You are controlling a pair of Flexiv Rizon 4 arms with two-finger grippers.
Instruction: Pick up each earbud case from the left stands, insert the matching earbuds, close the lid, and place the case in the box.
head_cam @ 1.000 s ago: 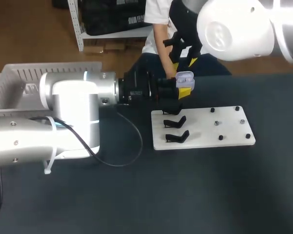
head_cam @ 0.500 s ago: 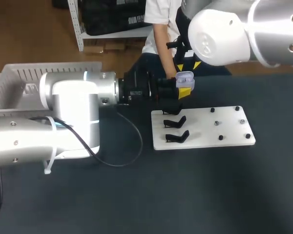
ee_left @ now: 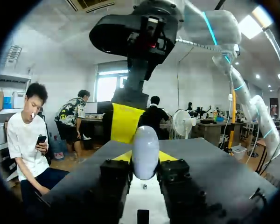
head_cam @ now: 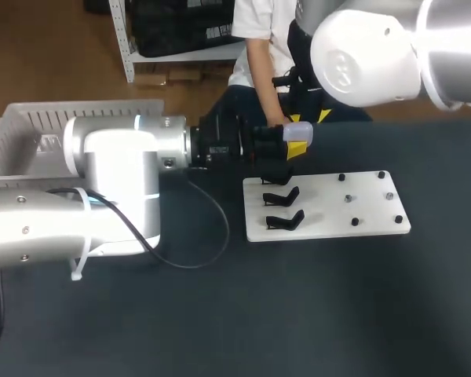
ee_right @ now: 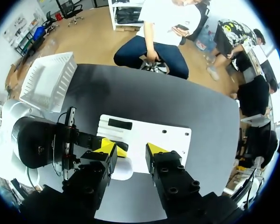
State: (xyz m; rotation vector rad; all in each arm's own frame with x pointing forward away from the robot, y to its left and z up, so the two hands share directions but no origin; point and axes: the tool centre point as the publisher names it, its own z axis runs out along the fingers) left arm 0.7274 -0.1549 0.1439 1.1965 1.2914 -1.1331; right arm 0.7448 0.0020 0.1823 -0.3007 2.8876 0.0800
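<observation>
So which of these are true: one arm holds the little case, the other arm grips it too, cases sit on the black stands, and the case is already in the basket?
1. The left gripper holds the earbud case between its fingers. True.
2. The right gripper also grips the case. False: its fingers stand open, just above the case.
3. Cases sit on the black stands. False: the stands on the white board that show are bare.
4. The case is already in the white basket. False: the left gripper holds it over the board's far edge, and the basket sits off to the left.
</observation>
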